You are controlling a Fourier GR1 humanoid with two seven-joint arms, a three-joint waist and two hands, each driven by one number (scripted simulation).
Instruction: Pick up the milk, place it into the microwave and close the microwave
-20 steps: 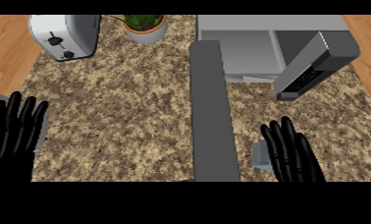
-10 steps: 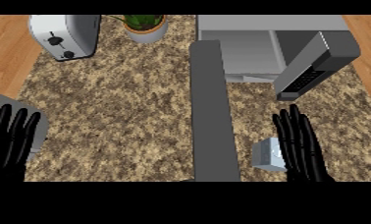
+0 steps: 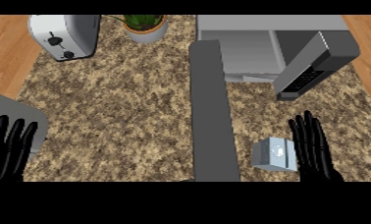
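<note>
Near the lower right of the speckled tabletop (image 3: 130,115) lies one milk (image 3: 275,154) carton, a small grey-blue box standing upright, well short of the microwave (image 3: 250,51). Its right edge is covered by the right hand (image 3: 313,149), whose fingers are straight and released, beside or just touching the carton; which one cannot be told. That hand's wrist is cut off by the lower edge. At the lower left the left hand (image 3: 14,152) rests with fingers up, relaxed and holding nothing, its palm also cut off below, and part of a grey object (image 3: 22,115) shows above it.

One microwave stands at the upper right, its cavity open and its door (image 3: 315,66) swung out from the left of the cavity toward the near edge. A long grey bar (image 3: 211,115) runs down the middle of the tabletop; it is that open door. One toaster (image 3: 64,35) sits at the upper left, one potted plant (image 3: 145,26) beside it, both clipped at the top.
</note>
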